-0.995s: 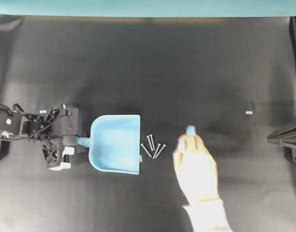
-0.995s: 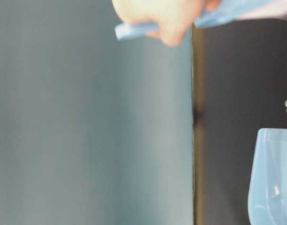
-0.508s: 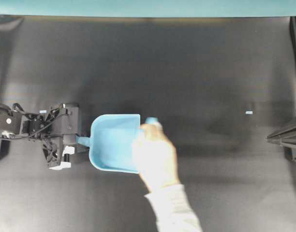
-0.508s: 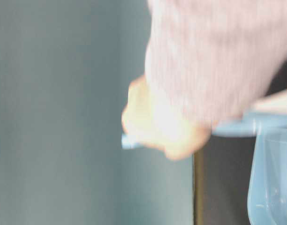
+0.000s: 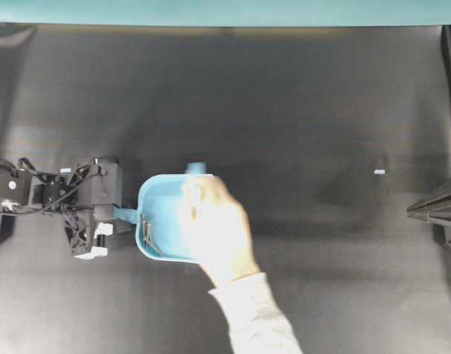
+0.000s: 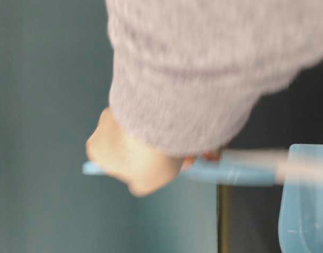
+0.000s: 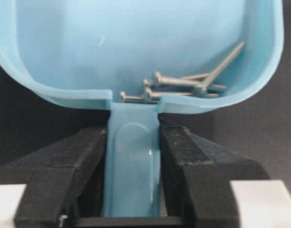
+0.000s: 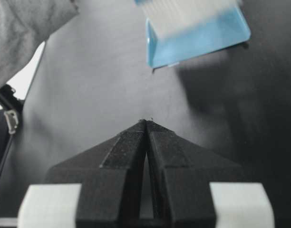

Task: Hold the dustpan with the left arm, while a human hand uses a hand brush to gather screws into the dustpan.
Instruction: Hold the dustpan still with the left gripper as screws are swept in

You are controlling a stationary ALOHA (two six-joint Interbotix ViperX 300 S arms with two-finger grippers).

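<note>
The light blue dustpan [image 5: 161, 214] lies on the black table left of centre. My left gripper [image 5: 116, 215] is shut on its short handle [image 7: 132, 161], with black fingers on both sides. Several silver screws [image 7: 183, 85] lie heaped at the pan's back wall; they also show in the overhead view [image 5: 147, 228]. A human hand [image 5: 214, 228] with a pale sleeve covers the pan's front and holds the hand brush [image 5: 196, 169], mostly hidden. Its white bristles [image 8: 188, 14] sit over the pan [image 8: 198, 40]. My right gripper [image 8: 146, 122] is shut and empty, far from the pan.
The right arm [image 5: 435, 203] rests at the table's right edge. A small white speck [image 5: 379, 172] lies on the black table near it. A teal wall [image 5: 225, 11] runs along the back edge. The sleeve [image 6: 203, 63] covers the upper right part of the table-level view.
The hand has swept the brush leftward over the pan. The screws have gone from the table in front of the pan into its back. My left gripper has held still.
</note>
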